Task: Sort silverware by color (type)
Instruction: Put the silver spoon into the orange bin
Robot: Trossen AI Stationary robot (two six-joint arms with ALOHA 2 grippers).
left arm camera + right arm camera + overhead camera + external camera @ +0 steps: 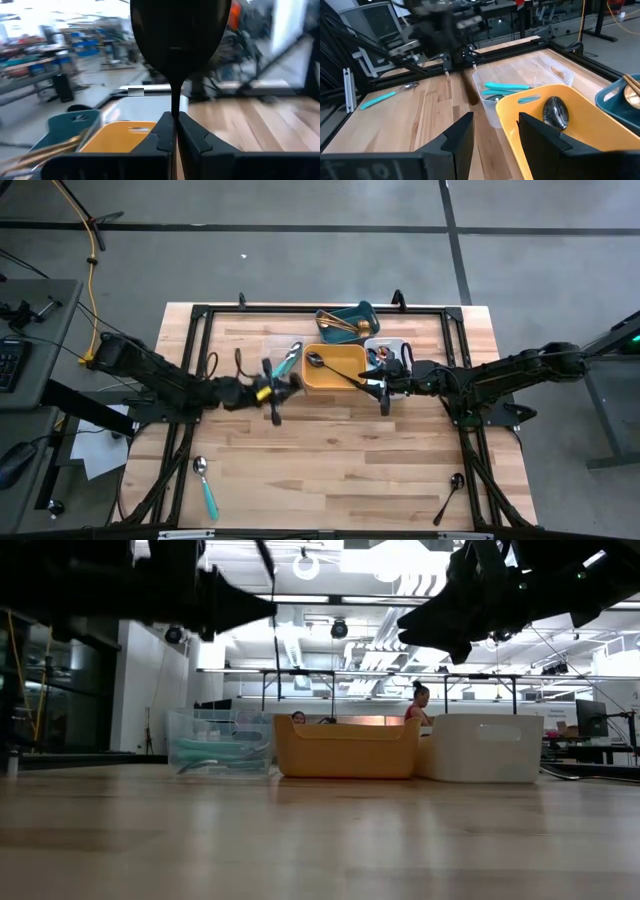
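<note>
My left gripper (pixel 272 392) hangs over the table just left of the trays, shut on a black spoon (pixel 177 35). My right gripper (pixel 385 392) waits open beside the yellow tray (pixel 345 378), which holds one black spoon (pixel 315 361). Teal-handled spoons (pixel 507 87) lie in the clear tray (pixel 285 362). Gold pieces (pixel 340 327) fill the teal tray (pixel 362 311). A white tray (pixel 392 345) holds more pieces. Loose on the table's near side lie a teal-handled spoon (pixel 205 485) and a black spoon (pixel 450 495). My left gripper pinches the black spoon's thin handle (pixel 175 107) between its two fingertips (pixel 162 131). The spoon's bowl stands large and close before the wrist camera. The spoon is lifted clear of the table.
A black metal frame (pixel 200 315) runs around the tabletop. Bare wood (pixel 330 460) lies between the trays and the near edge. Beyond the far edge, people (pixel 420 695) show in the room behind the trays.
</note>
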